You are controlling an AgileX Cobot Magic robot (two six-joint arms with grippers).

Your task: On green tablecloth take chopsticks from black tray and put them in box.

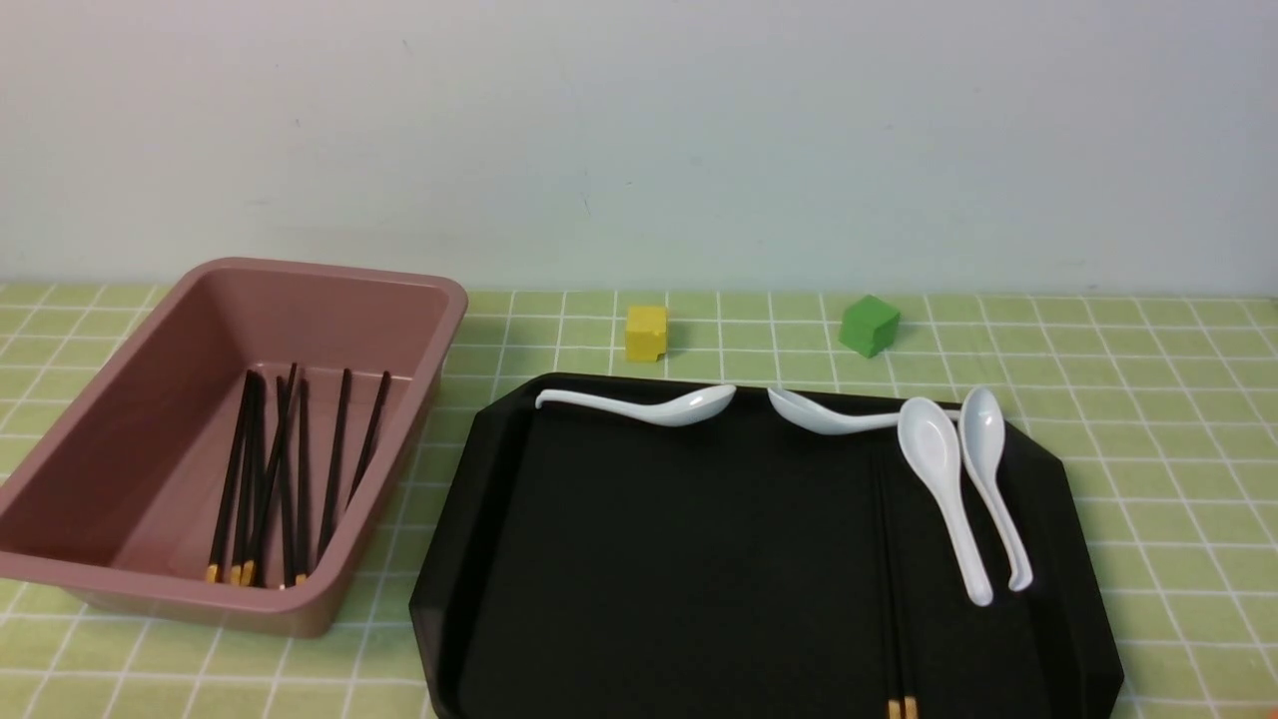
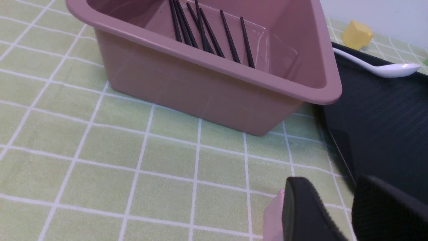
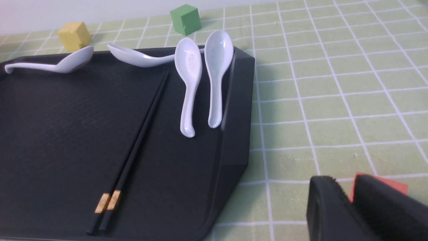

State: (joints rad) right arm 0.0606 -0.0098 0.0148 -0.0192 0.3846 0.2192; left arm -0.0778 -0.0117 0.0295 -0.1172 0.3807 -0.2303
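Observation:
The green tablecloth (image 1: pixel 1148 449) covers the table. The black tray (image 1: pixel 649 559) lies at centre right. One pair of chopsticks (image 3: pixel 133 150) lies lengthwise in its right part, with the gold bands (image 1: pixel 902 709) at the near edge. The box (image 1: pixel 180 399) stands left of the tray and holds several chopsticks (image 1: pixel 290 469), also seen in the left wrist view (image 2: pixel 200 26). My left gripper (image 2: pixel 334 187) hovers low over the cloth near the box's near corner (image 2: pixel 200 90), slightly open and empty. My right gripper (image 3: pixel 344 184) is slightly open and empty over the cloth, right of the tray. Neither gripper shows in the front view.
Several white spoons (image 1: pixel 939 479) lie along the tray's far edge and right side. A yellow cube (image 1: pixel 646 333) and a green cube (image 1: pixel 869 325) stand on the cloth behind the tray. An orange-red patch (image 3: pixel 398 185) shows behind my right fingers.

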